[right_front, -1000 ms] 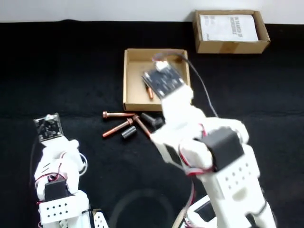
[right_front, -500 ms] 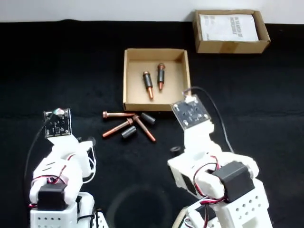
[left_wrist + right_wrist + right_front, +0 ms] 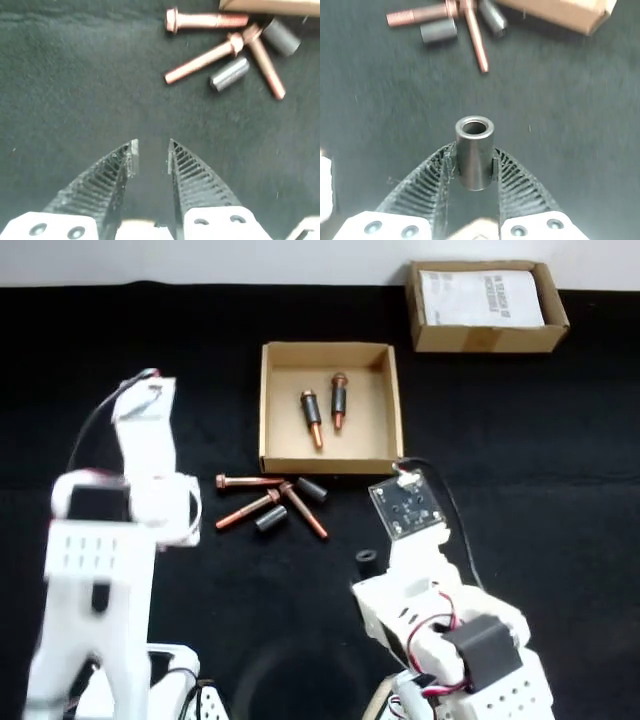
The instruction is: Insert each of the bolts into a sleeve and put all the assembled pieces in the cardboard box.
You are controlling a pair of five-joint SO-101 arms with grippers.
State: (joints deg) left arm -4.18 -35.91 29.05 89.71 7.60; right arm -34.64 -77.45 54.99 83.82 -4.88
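My right gripper is shut on a dark grey sleeve held upright, its open end up; from above the sleeve shows in front of the bolt pile. My left gripper is open and empty over bare mat, short of the pile. Three copper bolts and two loose sleeves lie before the cardboard box. Two assembled pieces lie inside it. The left wrist view shows the nearest bolt and a sleeve.
A second cardboard box with a printed sheet in it stands at the back right. The black mat covers the table up to a pale strip along the far edge. The left arm stands tall at the left.
The right arm drew back from over the box toward the front, uncovering the two assembled pieces. The left arm rose and swung forward toward the bolt pile.
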